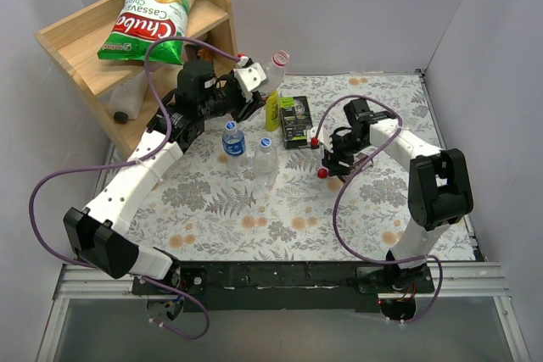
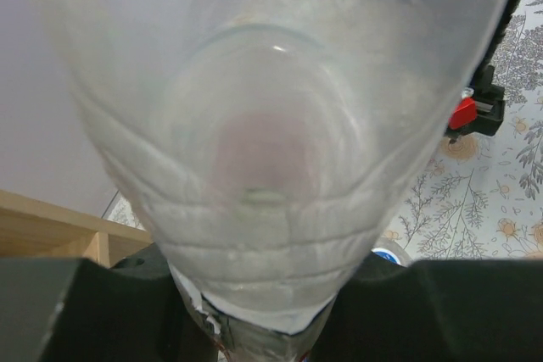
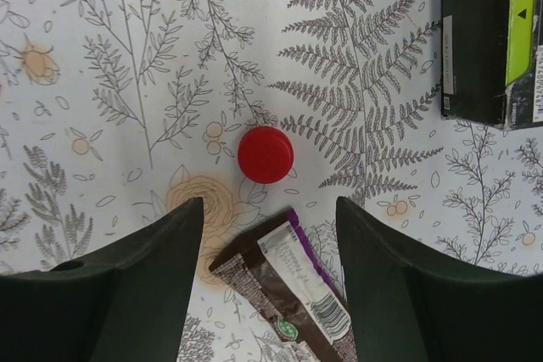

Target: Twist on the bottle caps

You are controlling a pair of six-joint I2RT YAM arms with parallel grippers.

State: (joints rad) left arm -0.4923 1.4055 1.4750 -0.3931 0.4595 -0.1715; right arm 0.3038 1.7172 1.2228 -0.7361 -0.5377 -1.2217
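Note:
My left gripper [image 1: 252,89] is shut on a clear bottle [image 1: 270,74], held tilted above the mat's far side, its open neck [image 1: 278,60] pointing right. In the left wrist view this bottle [image 2: 271,125] fills the frame between the black fingers [image 2: 102,311]. The blue-labelled bottle [image 1: 233,139] stands with a blue cap [image 1: 231,125] on it. Another unlabelled bottle [image 1: 265,157] stands beside it. A red cap [image 3: 265,155] lies on the mat [image 1: 322,173]. My right gripper [image 3: 270,209] is open just above and short of it.
A brown snack wrapper [image 3: 293,290] lies under the right gripper. A black and green box [image 1: 295,120] and a yellow squeeze bottle [image 1: 271,111] stand near the mat's middle back. A wooden shelf [image 1: 85,40] with a chips bag [image 1: 153,14] stands far left.

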